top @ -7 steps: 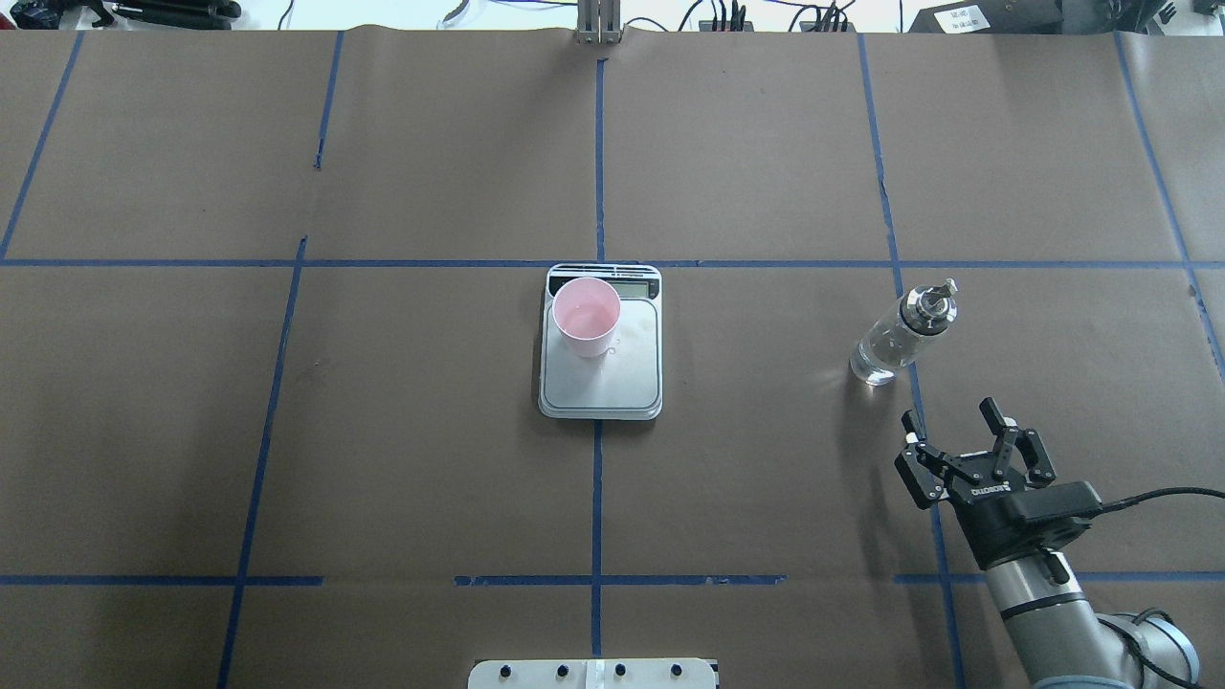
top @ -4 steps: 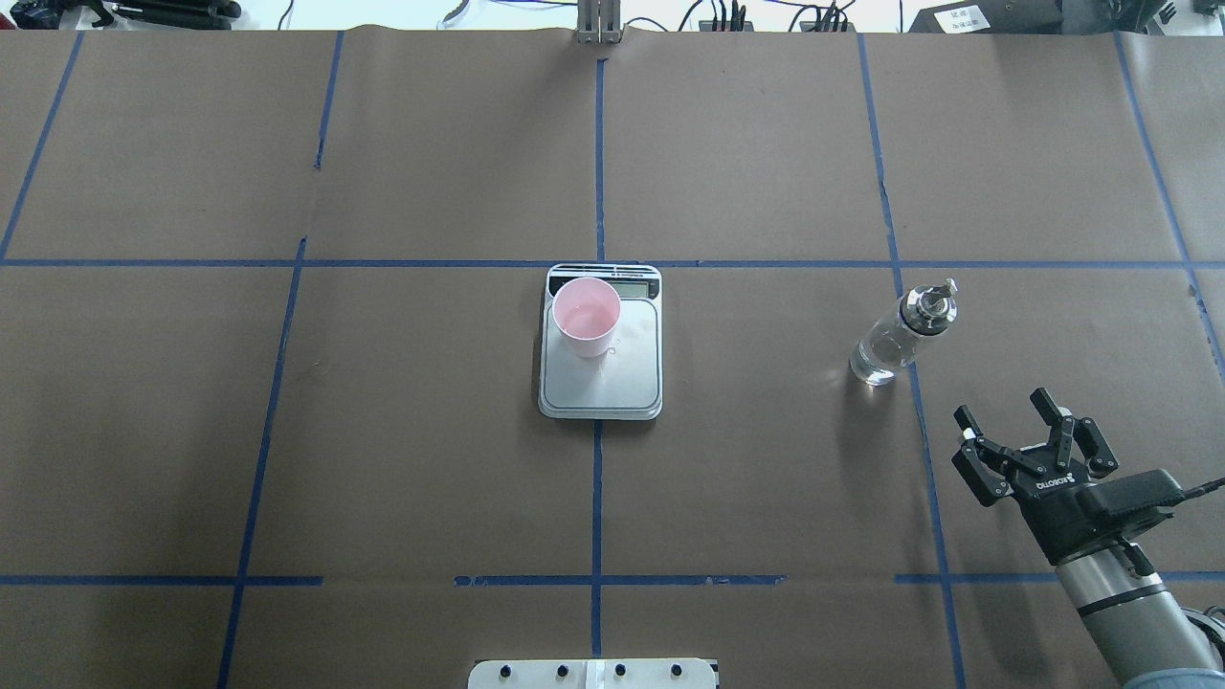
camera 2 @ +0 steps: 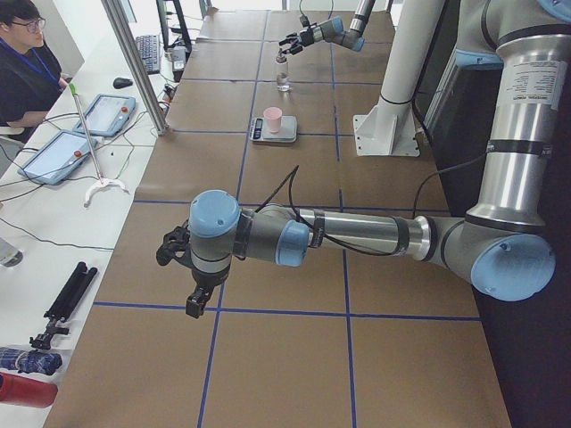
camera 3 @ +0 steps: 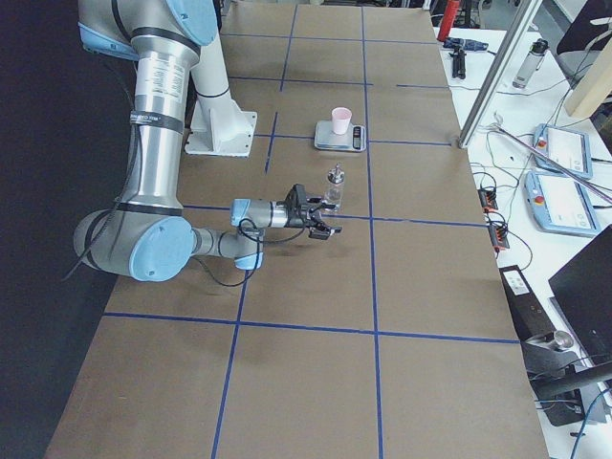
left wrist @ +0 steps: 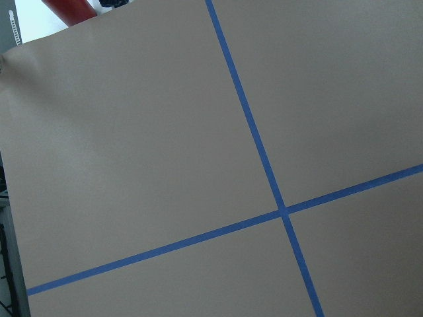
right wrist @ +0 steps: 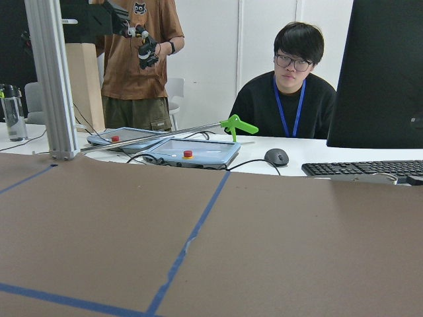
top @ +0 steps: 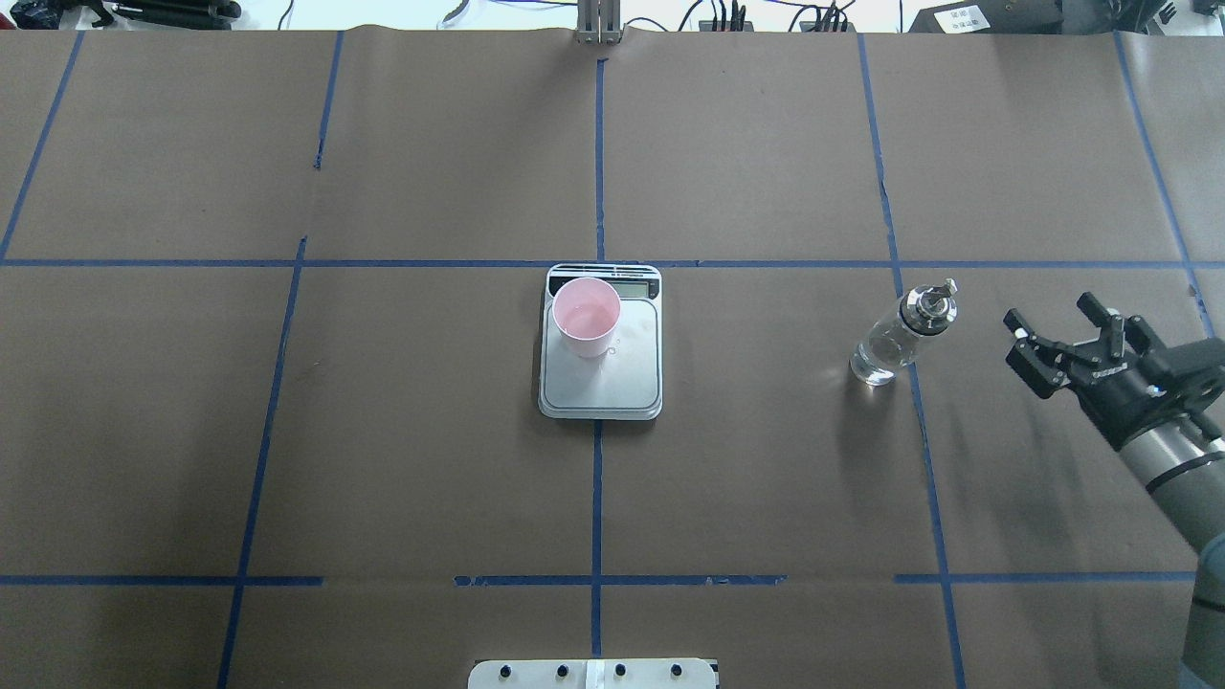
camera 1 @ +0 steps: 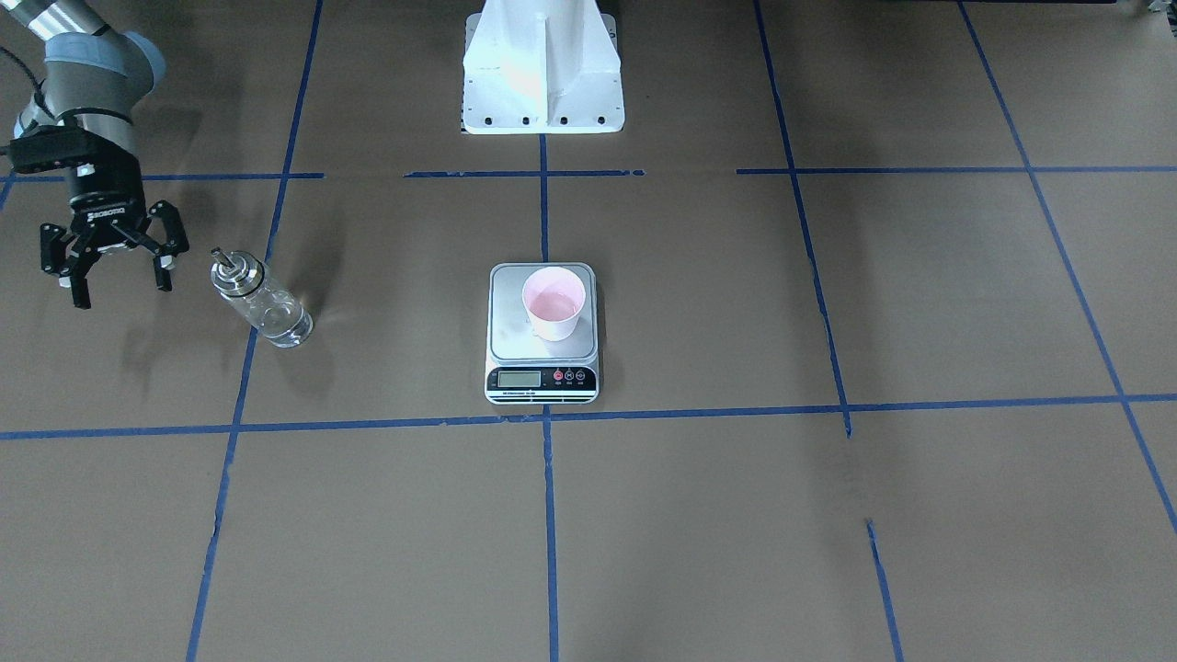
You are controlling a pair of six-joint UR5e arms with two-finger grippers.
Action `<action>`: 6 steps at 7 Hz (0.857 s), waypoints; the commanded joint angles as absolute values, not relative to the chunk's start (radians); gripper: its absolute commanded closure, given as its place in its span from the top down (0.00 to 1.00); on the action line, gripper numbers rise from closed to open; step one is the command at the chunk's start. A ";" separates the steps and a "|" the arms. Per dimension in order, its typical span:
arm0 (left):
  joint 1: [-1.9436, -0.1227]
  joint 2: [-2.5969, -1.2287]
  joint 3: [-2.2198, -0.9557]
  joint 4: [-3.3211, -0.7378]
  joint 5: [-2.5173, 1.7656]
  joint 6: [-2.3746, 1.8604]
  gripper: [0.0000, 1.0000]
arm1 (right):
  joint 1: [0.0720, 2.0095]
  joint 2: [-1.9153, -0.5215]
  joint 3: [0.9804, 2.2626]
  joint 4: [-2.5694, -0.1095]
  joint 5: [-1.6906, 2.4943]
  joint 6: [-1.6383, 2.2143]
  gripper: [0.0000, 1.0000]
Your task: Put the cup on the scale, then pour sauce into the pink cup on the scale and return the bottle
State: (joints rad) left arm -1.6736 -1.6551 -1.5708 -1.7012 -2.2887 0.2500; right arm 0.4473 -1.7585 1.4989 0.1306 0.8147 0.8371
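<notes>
The pink cup (top: pixel 586 316) stands upright on the far left part of the silver scale (top: pixel 612 383), also seen as the cup (camera 1: pixel 553 302) on the scale (camera 1: pixel 515 322). To its right, the clear glass bottle (top: pixel 890 340) stands on the brown paper with clear sauce in it, its metal spout on top. My right gripper (top: pixel 1051 314) hovers open and empty to the right of the bottle, apart from it; the front view shows the gripper (camera 1: pixel 121 287) beside the bottle (camera 1: pixel 262 303). My left gripper (camera 2: pixel 183 276) shows only in the left side view, far from the scale; I cannot tell its state.
Blue tape lines cross the brown paper. The white robot base (camera 1: pixel 542 64) stands at the robot's edge of the table. A seated person (right wrist: pixel 291 92) and control tablets (right wrist: pixel 192 150) sit past the table's far edge, beside a metal post (right wrist: pixel 49 79).
My right gripper has swung right and away from the robot, from in front of the bottle to beside it, staying open. Cup, scale and bottle have not moved.
</notes>
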 commanded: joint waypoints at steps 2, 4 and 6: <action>-1.674 -1.655 -1.571 -1.701 -2.289 0.252 1.00 | 0.959 -1.588 1.387 -0.039 1.448 0.841 1.00; -1.674 -1.655 -1.571 -1.703 -2.289 0.252 1.00 | 1.189 -1.496 1.388 -0.273 1.825 0.831 1.00; -1.674 -1.654 -1.569 -1.703 -2.289 0.252 1.00 | 1.331 -1.453 1.396 -0.563 2.164 0.822 1.00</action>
